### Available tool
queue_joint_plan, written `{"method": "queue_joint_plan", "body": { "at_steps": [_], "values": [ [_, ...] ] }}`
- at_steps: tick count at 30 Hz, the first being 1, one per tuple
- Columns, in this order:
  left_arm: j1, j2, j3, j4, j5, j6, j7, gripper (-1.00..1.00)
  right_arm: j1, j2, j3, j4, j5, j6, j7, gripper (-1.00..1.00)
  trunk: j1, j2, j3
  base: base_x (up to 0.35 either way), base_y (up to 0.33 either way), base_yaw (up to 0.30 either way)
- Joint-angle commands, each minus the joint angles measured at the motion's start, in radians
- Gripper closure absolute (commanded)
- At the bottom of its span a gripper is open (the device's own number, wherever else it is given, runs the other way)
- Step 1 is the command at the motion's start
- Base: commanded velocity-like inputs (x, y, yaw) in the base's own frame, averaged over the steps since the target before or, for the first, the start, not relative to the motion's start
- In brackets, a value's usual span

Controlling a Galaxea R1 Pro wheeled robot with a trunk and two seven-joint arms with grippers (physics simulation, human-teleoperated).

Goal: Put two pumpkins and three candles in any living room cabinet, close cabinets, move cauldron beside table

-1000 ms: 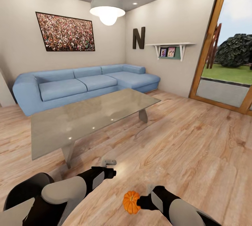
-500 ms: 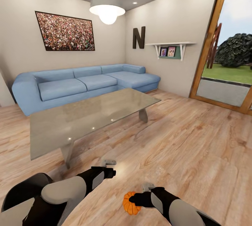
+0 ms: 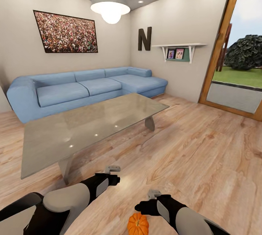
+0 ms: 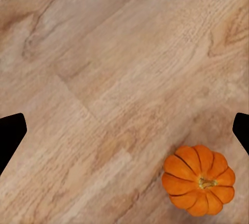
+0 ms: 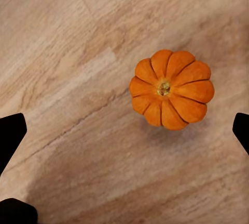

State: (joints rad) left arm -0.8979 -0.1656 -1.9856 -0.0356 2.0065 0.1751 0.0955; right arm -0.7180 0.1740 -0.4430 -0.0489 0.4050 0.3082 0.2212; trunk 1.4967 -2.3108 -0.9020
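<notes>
Right gripper [image 3: 142, 207], fingers spread wide and empty, is poised above 1 ribbed orange pumpkin [image 5: 171, 89].
Centring over its stem is advised before descent to the wooden floor [image 3: 203, 155].

Bare wood floor [image 3: 203, 155] lies open all around the pumpkin [image 3: 138, 224], stem up, so it can be reached from above or any side. The glass tabletop [image 3: 87, 126] stands well apart ahead on the left, the sofa [image 3: 83, 87] behind it against the wall.
</notes>
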Motion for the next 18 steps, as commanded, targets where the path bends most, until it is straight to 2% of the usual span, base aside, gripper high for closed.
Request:
{"method": "queue_joint_plan", "body": {
  "at_steps": [1,3,7,13,18],
  "values": [
    [-0.001,0.0,-0.007,-0.002,0.008,0.002,0.006,-1.0,0.0,0.0,-0.008,-0.003,0.011,0.005,0.005,-1.0,0.0,0.0,-0.001,0.029,0.0,0.0],
    [-0.001,0.0,-0.007,-0.002,0.008,0.002,0.006,-1.0,0.0,0.0,-0.008,-0.003,0.011,-0.009,0.004,-1.0,0.0,0.0,-0.001,0.015,0.0,0.0],
    [-0.001,0.0,-0.008,-0.002,0.008,0.005,0.006,-1.0,0.0,0.0,-0.008,-0.003,0.012,-0.037,0.001,-1.0,0.015,-0.028,-0.013,0.005,0.0,0.0],
    [-0.001,0.0,-0.008,-0.001,0.008,0.008,0.006,-1.0,0.0,0.0,-0.008,-0.003,0.01,-0.111,-0.042,-1.0,0.038,-0.07,-0.032,0.0,0.0,0.0],
    [-0.001,0.0,-0.009,-0.001,0.008,0.009,0.006,-1.0,0.0,0.0,-0.008,-0.003,0.009,-0.128,-0.055,-1.0,0.057,-0.105,-0.048,0.0,0.0,0.0]
  ]
}}
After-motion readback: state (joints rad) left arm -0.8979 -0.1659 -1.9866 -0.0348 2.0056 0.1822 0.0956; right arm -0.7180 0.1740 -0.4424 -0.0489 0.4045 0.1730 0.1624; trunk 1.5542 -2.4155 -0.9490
